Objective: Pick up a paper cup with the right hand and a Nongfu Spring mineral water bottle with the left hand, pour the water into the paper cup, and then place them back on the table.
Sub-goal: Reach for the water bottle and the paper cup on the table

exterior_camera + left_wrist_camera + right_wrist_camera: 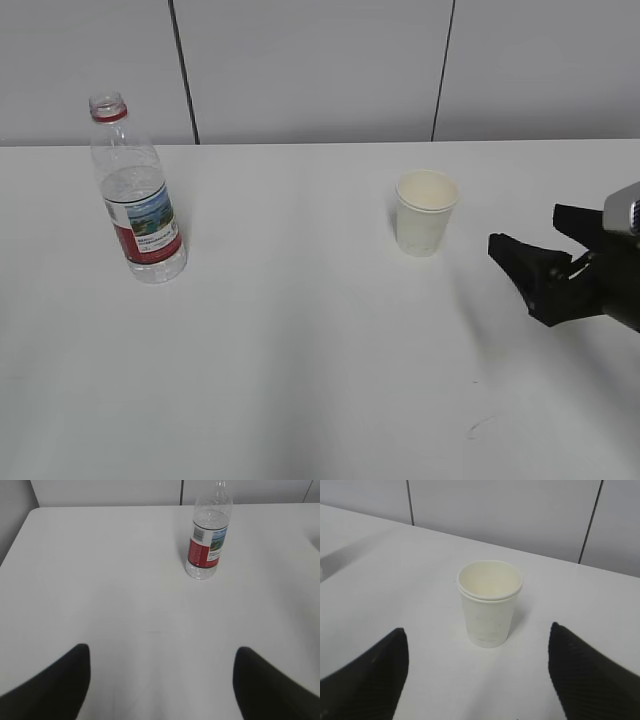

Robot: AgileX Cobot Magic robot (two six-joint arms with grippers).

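In the exterior view, the right hand (535, 252) reaches in from the right edge with its 2 black fingers (520, 262) spread wide and nothing between them; the paper cup (425, 212) stands upright on the table (300, 350) just ahead of the fingertips, apart from them, with its mouth open upward. The Nongfu Spring mineral water bottle (137, 192) stands upright far from the cup on the table's left side, uncapped, with its red neck ring and red-and-white label facing the camera. A small dark scratch mark (480, 427) lies on the table just below the right hand's fingers. The left hand does not appear in this view. In the left wrist view, the left hand (160, 680) shows 2 dark fingers (55, 685) at the bottom corners, set wide apart and empty; the bottle (208, 535) stands well ahead of them, slightly toward the right-side finger. In the right wrist view, the right hand's fingers (370, 675) are likewise wide and empty, and the cup (489, 603) stands ahead of them, centred on the gap and not touching either one.
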